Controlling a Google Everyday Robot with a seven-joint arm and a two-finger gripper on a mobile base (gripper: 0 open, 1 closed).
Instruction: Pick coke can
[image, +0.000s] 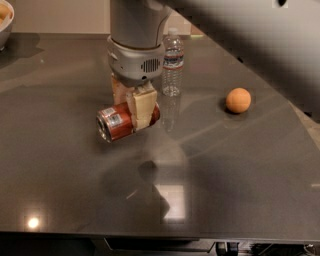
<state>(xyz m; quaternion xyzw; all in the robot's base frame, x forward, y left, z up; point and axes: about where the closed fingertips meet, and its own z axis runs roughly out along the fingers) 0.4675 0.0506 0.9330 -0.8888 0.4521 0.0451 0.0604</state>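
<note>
Gripper (133, 107) above table (240, 170), fingers (144, 108) clamping sideways coke can (115, 123), water bottle (172, 62) behind, orange (238, 100) right

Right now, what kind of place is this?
Probably a kitchen or break-room counter: dark glossy countertop, water bottle, orange fruit. The gripper holds the coke can sideways above it.

A glossy dark grey bench (240, 165) fills the view, a pale wall (60, 15) behind it. Light glares off its front: a square patch (172, 201), a small spot (33, 222). The gripper (132, 112) hangs above its left-middle
</note>
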